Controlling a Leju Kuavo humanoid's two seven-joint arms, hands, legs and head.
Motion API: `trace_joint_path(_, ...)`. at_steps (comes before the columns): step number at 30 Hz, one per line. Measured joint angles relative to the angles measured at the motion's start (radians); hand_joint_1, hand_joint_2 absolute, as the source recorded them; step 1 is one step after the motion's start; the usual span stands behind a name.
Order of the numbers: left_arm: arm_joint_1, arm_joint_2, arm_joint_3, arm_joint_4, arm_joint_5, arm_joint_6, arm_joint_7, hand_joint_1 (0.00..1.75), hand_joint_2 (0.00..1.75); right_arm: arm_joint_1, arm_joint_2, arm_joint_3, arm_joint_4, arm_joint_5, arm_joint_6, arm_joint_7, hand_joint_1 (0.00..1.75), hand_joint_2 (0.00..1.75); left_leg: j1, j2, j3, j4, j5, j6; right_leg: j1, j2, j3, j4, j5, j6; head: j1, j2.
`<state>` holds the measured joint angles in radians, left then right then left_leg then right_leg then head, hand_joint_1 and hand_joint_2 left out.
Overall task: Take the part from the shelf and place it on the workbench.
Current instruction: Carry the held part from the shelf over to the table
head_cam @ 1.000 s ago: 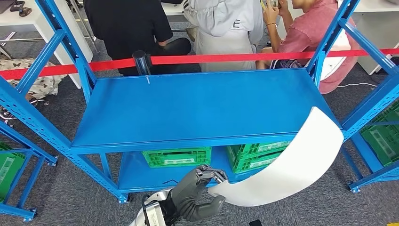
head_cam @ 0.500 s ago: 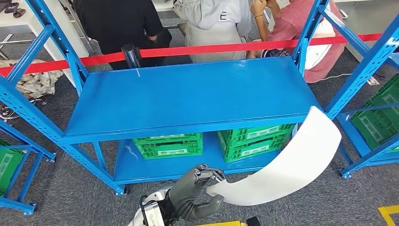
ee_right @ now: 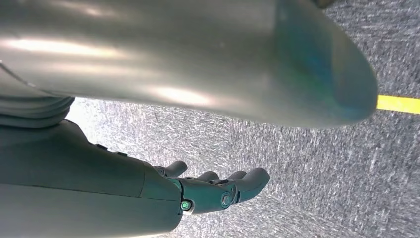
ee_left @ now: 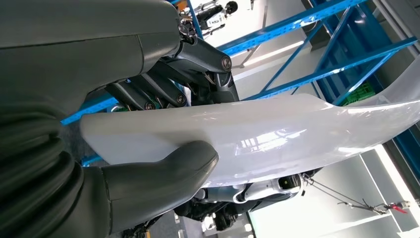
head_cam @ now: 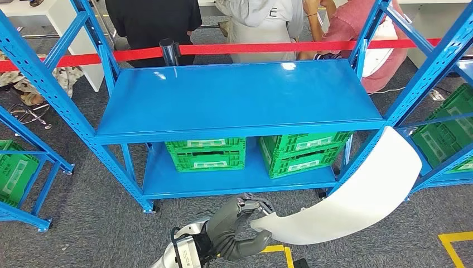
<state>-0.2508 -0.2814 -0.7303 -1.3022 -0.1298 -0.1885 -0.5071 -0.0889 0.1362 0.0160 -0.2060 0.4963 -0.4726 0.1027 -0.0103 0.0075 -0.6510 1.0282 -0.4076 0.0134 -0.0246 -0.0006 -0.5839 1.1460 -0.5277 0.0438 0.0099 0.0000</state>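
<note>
Low down, the left hand [head_cam: 237, 223] grips a glossy, curved white part [head_cam: 357, 195]; right hand [ee_right: 218, 191] loosely spread, empty, over grey carpet [head_cam: 83, 212] fronting blue steel shelf [head_cam: 240, 97].

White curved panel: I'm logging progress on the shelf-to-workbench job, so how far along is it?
Done: the white curved plastic panel is off the blue metal shelf unit, whose top deck is bare. In hand: the left hand grips the panel's near end, thumb pressed on it; the right hand hangs over the carpet holding nothing. Left: setting it on the workbench.
</note>
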Motion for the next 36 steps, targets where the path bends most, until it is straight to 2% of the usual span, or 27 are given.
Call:
trace_joint_path(2,-0.002,-0.002,0.0,0.0,0.004,-0.001,0.0,1.75,1.75,-0.001,-0.001,0.0,0.0,-0.001,-0.004,-0.001,0.0,0.0,-0.001,-0.001,-0.013,0.01,0.012,-0.011,0.005,0.002,0.061,-0.09,-0.017,-0.016,0.0,0.0)
trace_joint_path(3,-0.002,-0.002,-0.001,0.0,0.006,-0.001,-0.001,1.75,1.75,0.001,-0.001,0.0,0.0,-0.003,-0.006,-0.001,0.0,0.0,-0.001,-0.001,-0.014,0.009,0.018,-0.017,0.009,0.003,0.064,-0.104,-0.022,-0.026,0.0,0.0)
trace_joint_path(5,-0.003,-0.002,-0.001,0.0,0.009,-0.002,-0.002,1.75,1.75,0.005,-0.002,-0.001,0.0,-0.006,-0.007,0.0,0.0,0.0,0.0,-0.003,-0.017,0.007,0.028,-0.03,0.008,0.001,0.052,-0.108,-0.007,-0.043,-0.002,0.0)
trace_joint_path(6,-0.003,-0.001,-0.001,0.0,0.011,-0.002,-0.002,1.75,1.75,0.007,-0.003,-0.001,0.0,-0.008,-0.008,0.0,0.0,0.0,0.002,-0.004,-0.024,0.018,0.011,-0.037,0.006,0.0,0.044,-0.112,0.005,-0.051,-0.005,0.0)
trace_joint_path(7,-0.003,0.0,-0.002,0.0,0.013,-0.002,-0.002,1.75,1.75,0.009,-0.003,-0.001,0.0,-0.009,-0.008,0.001,0.0,0.0,0.003,-0.005,-0.035,0.047,-0.023,-0.043,0.004,-0.002,0.032,-0.115,0.018,-0.057,-0.008,0.0)
trace_joint_path(8,-0.003,0.0,-0.002,0.0,0.015,-0.002,-0.003,1.75,1.75,0.012,-0.003,-0.001,0.0,-0.01,-0.009,0.001,0.0,0.0,0.006,-0.005,-0.05,0.097,-0.073,-0.049,0.004,-0.003,0.019,-0.116,0.03,-0.061,-0.012,0.0)
trace_joint_path(10,-0.002,0.0,-0.002,0.002,0.019,-0.002,-0.003,1.75,1.75,0.021,-0.004,-0.001,0.0,-0.01,-0.01,0.003,0.0,0.0,0.01,-0.005,-0.077,0.223,-0.163,-0.058,0.004,-0.004,-0.009,-0.116,0.051,-0.062,-0.019,0.0)
trace_joint_path(11,-0.002,0.001,-0.002,0.003,0.022,-0.002,-0.003,1.75,1.75,0.025,-0.005,-0.002,0.0,-0.01,-0.01,0.004,0.0,0.0,0.011,-0.005,-0.078,0.267,-0.18,-0.061,0.004,-0.005,-0.022,-0.116,0.061,-0.061,-0.021,0.0)
trace_joint_path(12,-0.002,0.001,-0.003,0.005,0.024,-0.001,-0.003,1.75,1.75,0.028,-0.006,-0.002,0.0,-0.011,-0.01,0.004,0.0,0.0,0.012,-0.005,-0.062,0.279,-0.175,-0.061,0.004,-0.007,-0.035,-0.115,0.071,-0.059,-0.021,0.0)
trace_joint_path(13,-0.002,0.001,-0.004,0.007,0.027,-0.001,-0.003,1.75,1.75,0.031,-0.006,-0.002,0.0,-0.011,-0.01,0.004,0.0,0.0,0.013,-0.005,-0.028,0.252,-0.156,-0.06,0.004,-0.008,-0.046,-0.114,0.08,-0.057,-0.022,0.0)
trace_joint_path(14,-0.003,0.001,-0.007,0.008,0.029,0.0,-0.003,1.75,1.75,0.033,-0.007,-0.002,0.0,-0.012,-0.01,0.004,0.0,0.0,0.013,-0.005,0.025,0.191,-0.135,-0.058,0.004,-0.008,-0.055,-0.113,0.088,-0.054,-0.022,0.0)
trace_joint_path(16,-0.006,0.001,-0.012,0.008,0.033,0.001,-0.004,1.75,1.75,0.034,-0.007,-0.002,0.0,-0.012,-0.01,0.002,0.0,0.0,0.01,-0.006,0.126,0.051,-0.125,-0.048,0.004,-0.007,-0.065,-0.113,0.104,-0.044,-0.022,0.0)
trace_joint_path(17,-0.007,0.001,-0.014,0.008,0.035,0.002,-0.005,1.75,1.75,0.035,-0.007,-0.003,0.0,-0.012,-0.011,-0.001,0.0,0.0,0.008,-0.007,0.151,0.008,-0.13,-0.04,0.004,-0.007,-0.065,-0.113,0.111,-0.038,-0.022,0.0)
trace_joint_path(18,-0.009,0.001,-0.016,0.009,0.036,0.003,-0.006,1.75,1.75,0.035,-0.007,-0.003,0.0,-0.012,-0.012,-0.004,0.0,0.0,0.004,-0.007,0.157,-0.009,-0.135,-0.033,0.004,-0.007,-0.065,-0.115,0.119,-0.031,-0.021,0.0)
trace_joint_path(20,-0.01,0.0,-0.017,0.01,0.039,0.005,-0.008,1.75,1.75,0.036,-0.008,-0.007,0.0,-0.013,-0.015,-0.012,0.0,0.0,0.002,-0.006,0.148,-0.015,-0.122,-0.014,0.001,-0.007,-0.064,-0.119,0.128,-0.015,-0.02,0.0)
trace_joint_path(21,-0.01,-0.001,-0.017,0.011,0.041,0.005,-0.008,1.75,1.75,0.036,-0.009,-0.01,0.0,-0.014,-0.019,-0.015,0.0,0.0,0.003,-0.005,0.143,-0.018,-0.113,-0.005,-0.001,-0.005,-0.068,-0.112,0.119,-0.009,-0.019,0.0)
trace_joint_path(22,-0.01,-0.002,-0.018,0.012,0.044,0.005,-0.009,1.75,1.75,0.036,-0.01,-0.013,0.0,-0.015,-0.022,-0.018,0.0,0.0,0.004,-0.003,0.136,-0.021,-0.102,0.004,-0.002,-0.004,-0.078,-0.09,0.092,-0.004,-0.017,0.0)
trace_joint_path(23,-0.011,-0.002,-0.019,0.013,0.048,0.004,-0.009,1.75,1.75,0.036,-0.012,-0.017,0.0,-0.017,-0.026,-0.021,0.0,0.0,0.006,-0.002,0.126,-0.023,-0.091,0.01,-0.002,-0.003,-0.095,-0.044,0.049,-0.001,-0.013,0.0)
trace_joint_path(25,-0.012,-0.003,-0.023,0.017,0.055,-0.001,-0.009,1.75,1.75,0.037,-0.015,-0.023,0.0,-0.022,-0.033,-0.029,0.0,0.0,0.003,-0.001,0.101,-0.021,-0.072,0.015,-0.001,-0.001,-0.135,0.082,-0.04,0.005,-0.006,0.0)
trace_joint_path(26,-0.012,-0.002,-0.025,0.021,0.058,-0.005,-0.009,1.75,1.75,0.037,-0.018,-0.026,0.0,-0.025,-0.037,-0.033,0.0,0.0,0.002,0.0,0.088,-0.019,-0.063,0.016,-0.001,-0.001,-0.145,0.133,-0.062,0.006,-0.005,0.0)
trace_joint_path(27,-0.013,-0.002,-0.027,0.024,0.061,-0.008,-0.009,1.75,1.75,0.037,-0.02,-0.03,0.0,-0.028,-0.04,-0.035,0.0,0.0,0.001,0.0,0.076,-0.017,-0.054,0.015,0.0,-0.001,-0.139,0.152,-0.061,0.006,-0.004,0.0)
trace_joint_path(28,-0.013,-0.002,-0.029,0.028,0.063,-0.01,-0.009,1.75,1.75,0.038,-0.022,-0.035,0.0,-0.029,-0.042,-0.036,0.0,0.0,0.0,0.0,0.064,-0.013,-0.047,0.014,0.001,-0.001,-0.113,0.134,-0.043,0.005,-0.003,0.0)
trace_joint_path(29,-0.014,-0.002,-0.031,0.032,0.065,-0.012,-0.01,1.75,1.75,0.038,-0.025,-0.039,0.0,-0.03,-0.043,-0.036,0.0,0.0,0.0,0.0,0.053,-0.008,-0.041,0.012,0.002,-0.001,-0.068,0.08,-0.019,0.002,-0.002,0.0)
trace_joint_path(31,-0.016,-0.003,-0.034,0.037,0.068,-0.013,-0.011,1.75,1.75,0.037,-0.029,-0.044,0.0,-0.03,-0.043,-0.035,0.0,0.0,0.0,0.001,0.036,0.002,-0.032,0.003,0.006,-0.001,0.025,-0.053,0.001,-0.007,0.0,0.0)
trace_joint_path(32,-0.017,-0.003,-0.036,0.039,0.069,-0.013,-0.013,1.75,1.75,0.037,-0.031,-0.045,0.0,-0.029,-0.042,-0.034,0.0,0.0,-0.001,0.001,0.032,0.006,-0.028,-0.002,0.009,0.0,0.052,-0.096,0.0,-0.014,0.001,0.0)
trace_joint_path(34,-0.02,-0.002,-0.04,0.044,0.07,-0.013,-0.015,1.75,1.75,0.038,-0.032,-0.046,0.0,-0.029,-0.042,-0.032,0.0,0.0,-0.002,0.001,0.029,0.008,-0.019,-0.013,0.014,0.001,0.058,-0.114,0.001,-0.028,0.001,0.0)
trace_joint_path(36,-0.021,-0.002,-0.041,0.047,0.072,-0.013,-0.016,1.75,1.75,0.038,-0.033,-0.048,0.001,-0.028,-0.042,-0.031,0.0,0.0,-0.002,0.0,0.023,0.014,-0.021,-0.026,0.01,-0.001,0.049,-0.12,0.012,-0.043,0.0,0.0)
